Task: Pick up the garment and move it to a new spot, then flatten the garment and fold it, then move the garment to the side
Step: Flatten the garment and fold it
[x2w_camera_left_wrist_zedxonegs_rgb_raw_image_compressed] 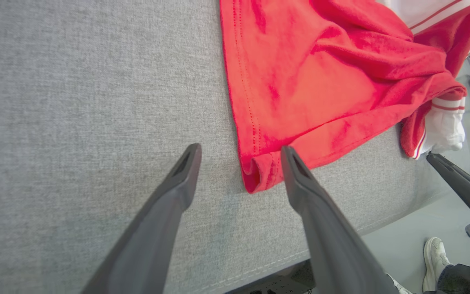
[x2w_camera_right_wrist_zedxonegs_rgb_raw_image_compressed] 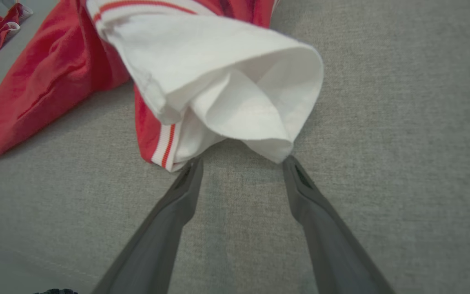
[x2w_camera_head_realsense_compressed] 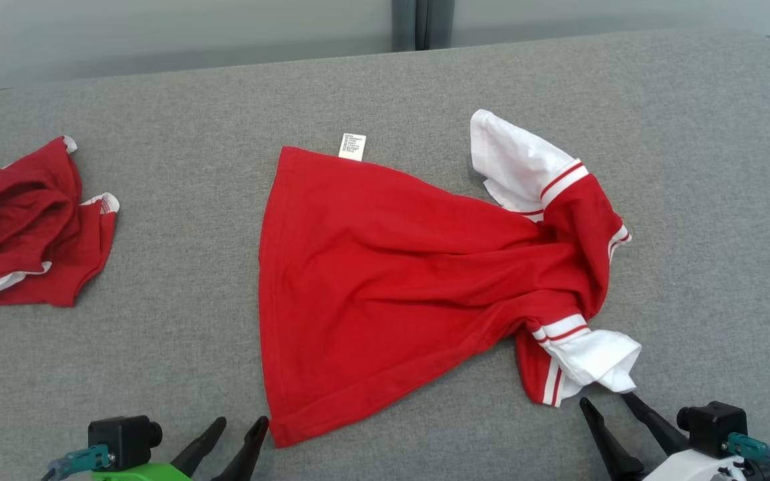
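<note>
Fingers first: the left gripper (x2w_camera_head_realsense_compressed: 242, 421) sits at the near edge of the grey woven upholstered surface (x2w_camera_head_realsense_compressed: 158, 361), its two long dark fingers spread wide and holding nothing. In the left wrist view the near hem corner (x2w_camera_left_wrist_zedxonegs_rgb_raw_image_compressed: 255, 175) of the red jersey shirt with white sleeves (x2w_camera_head_realsense_compressed: 392, 267) lies between the fingertips, close to them; whether they touch it I cannot tell. The right gripper (x2w_camera_head_realsense_compressed: 604, 399) stands equally wide and empty, its tips just at the open cuff of the near white sleeve (x2w_camera_head_realsense_compressed: 599, 357). Below the surface's edge, a person's pale shoe (x2w_camera_left_wrist_zedxonegs_rgb_raw_image_compressed: 433, 261) rests on the floor.

Further out, the shirt lies in the middle of the surface, its red body fanned flat toward the robot's left but pinched and twisted at the shoulders on the right. The far white sleeve (x2w_camera_head_realsense_compressed: 512, 160) points away, and a small white care label (x2w_camera_head_realsense_compressed: 352, 146) pokes out at the far hem corner. Well apart, on the left, sits a second crumpled red and white garment (x2w_camera_head_realsense_compressed: 24, 227).

By my reading, a right-handed grasp of the near sleeve cuff is being set up and nothing is folded yet. Next, the right gripper should close on the near white cuff and draw it out, while the left stays open by the hem corner.
</note>
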Available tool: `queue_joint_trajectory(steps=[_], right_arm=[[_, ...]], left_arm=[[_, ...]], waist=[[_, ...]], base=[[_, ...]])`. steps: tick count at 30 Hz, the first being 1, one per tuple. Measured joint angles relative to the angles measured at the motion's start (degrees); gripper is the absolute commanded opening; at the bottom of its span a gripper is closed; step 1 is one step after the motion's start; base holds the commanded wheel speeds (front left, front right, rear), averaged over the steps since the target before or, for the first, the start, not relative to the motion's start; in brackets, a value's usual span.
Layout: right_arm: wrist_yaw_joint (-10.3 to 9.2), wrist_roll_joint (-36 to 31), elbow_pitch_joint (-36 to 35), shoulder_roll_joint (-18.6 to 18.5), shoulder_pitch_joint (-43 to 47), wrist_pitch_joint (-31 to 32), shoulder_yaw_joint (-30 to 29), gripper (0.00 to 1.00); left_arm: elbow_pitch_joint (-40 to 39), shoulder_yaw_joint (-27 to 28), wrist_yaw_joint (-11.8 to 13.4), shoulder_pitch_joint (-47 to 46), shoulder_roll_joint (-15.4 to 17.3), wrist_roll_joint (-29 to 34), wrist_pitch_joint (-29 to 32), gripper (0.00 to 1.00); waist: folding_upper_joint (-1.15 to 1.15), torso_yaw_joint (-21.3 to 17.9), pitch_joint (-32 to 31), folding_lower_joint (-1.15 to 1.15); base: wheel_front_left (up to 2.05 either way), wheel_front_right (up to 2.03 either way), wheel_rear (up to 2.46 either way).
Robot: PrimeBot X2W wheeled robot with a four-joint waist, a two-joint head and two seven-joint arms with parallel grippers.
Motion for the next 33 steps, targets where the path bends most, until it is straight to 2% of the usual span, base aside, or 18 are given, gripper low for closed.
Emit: queue_joint_trajectory(steps=[6, 14, 15, 16, 17, 18, 22, 24, 29, 30, 33], right_arm=[[-0.56, 1.4, 1.7, 1.2, -0.5, 0.1, -1.7, 1.00], [-0.54, 1.3, 2.9, 0.5, -2.8, 0.1, -2.0, 1.00], [-0.49, 1.2, 3.0, 0.5, -3.2, 0.1, -2.0, 0.65], [-0.46, 1.2, 3.1, 0.5, -3.7, 0.1, -1.9, 0.42], [-0.19, 1.2, 3.2, 0.5, -4.2, 0.1, -1.6, 0.42], [0.32, 1.2, 3.2, 0.5, -4.6, 0.1, -1.4, 0.00], [1.30, 1.3, 2.1, 0.6, -6.7, -0.6, -1.0, 0.00], [1.54, 1.1, 1.3, -0.6, -8.1, -0.9, -1.6, 0.00], [2.05, -4.4, -2.1, -9.1, -14.0, -0.9, -2.2, 0.00], [2.40, -7.2, -4.3, -12.4, -16.8, -0.8, -1.8, 0.00], [3.09, -13.4, -8.3, -17.4, -20.4, 0.3, 1.2, 0.00]], left_arm=[[-0.5, 0.1, 0.5, 0.4, 0.0, 0.0, 0.0, 1.00], [-0.8, 0.1, 0.7, 0.4, 0.1, 0.0, 0.0, 1.00], [-0.9, 0.1, 0.7, 0.4, 0.1, 0.0, 0.0, 1.00], [-1.0, 0.1, 0.7, 0.4, 0.1, 0.0, 0.0, 1.00], [-1.0, 0.1, 0.7, 0.4, 0.1, 0.0, 0.2, 1.00], [-1.1, 0.1, 0.7, 0.4, 0.1, 0.0, 0.2, 1.00], [-1.4, 0.0, 0.7, 0.4, 0.0, 0.0, 0.5, 1.00], [-1.4, 0.1, 1.0, 0.4, 0.0, 0.0, 0.5, 1.00], [-1.3, 0.4, 1.4, 0.6, -0.1, 0.0, 0.4, 1.00], [-1.3, 0.3, 1.4, 0.6, -0.2, 0.0, 0.4, 1.00], [-1.1, -0.1, 1.4, 0.6, -0.4, 0.0, 0.4, 1.00]], waist=[[0.00, 0.2, -0.1, 0.00], [0.00, 0.2, -0.1, 0.00], [0.00, 0.2, -0.1, 0.00], [0.00, 0.1, -0.1, 0.00], [0.00, 0.1, -0.1, 0.00], [0.00, 0.1, -0.1, 0.00], [0.00, 0.0, -0.1, 0.00], [0.00, -0.1, -0.2, 0.00], [0.00, -0.8, -0.7, 0.00], [0.00, -1.2, -1.0, 0.00], [0.00, -1.5, -1.4, 0.00]], base=[[0.00, 0.00, 0.00], [0.00, 0.00, 0.00], [0.00, 0.00, 0.00], [0.00, 0.00, 0.00], [0.00, 0.00, 0.00], [0.00, 0.00, 0.00], [0.00, 0.00, 0.00], [0.00, 0.00, 0.00], [0.00, 0.00, 0.00], [0.00, 0.00, 0.00], [0.00, 0.00, 0.00]])
